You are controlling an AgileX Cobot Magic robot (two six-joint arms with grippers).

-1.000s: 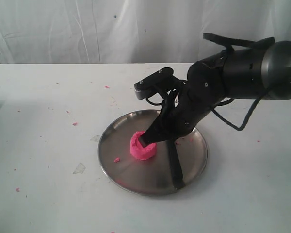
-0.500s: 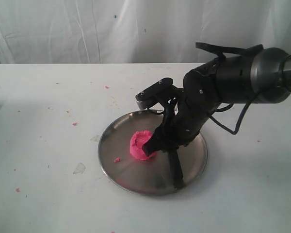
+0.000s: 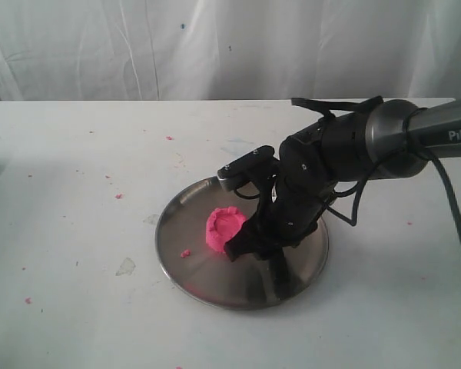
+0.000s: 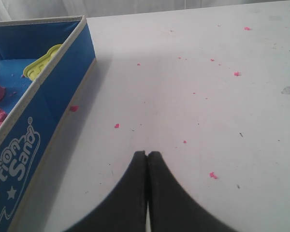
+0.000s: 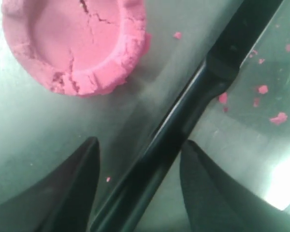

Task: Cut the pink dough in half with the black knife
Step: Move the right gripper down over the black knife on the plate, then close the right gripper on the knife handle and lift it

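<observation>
Right wrist view shows the black knife (image 5: 183, 118) lying flat on the steel plate (image 5: 48, 135), its long axis running straight through the gap between the two fingers of the right gripper (image 5: 137, 166). One finger stands on each side of the knife, spread well apart and clear of it; nothing is held. The pink dough (image 5: 75, 41) lies just beside the knife, off one flank, a single uncut puck with a dented, cracked top, not touching the knife.

Exterior view confirms the right gripper (image 3: 250, 244) low over the plate (image 3: 186, 270), hard against the dough (image 3: 224, 228) on its right side, with the knife (image 3: 279, 270) reaching out beneath the arm toward the near rim. The right arm is plainly the nearer one. Judgement: the grasp turns on closing squarely across the knife's axis without nudging the dough.

Left wrist view shows the left gripper (image 4: 147, 162) with fingers pressed together, holding nothing, over bare table (image 4: 208, 96) beside a blue box (image 4: 53, 96), well away from the work
</observation>
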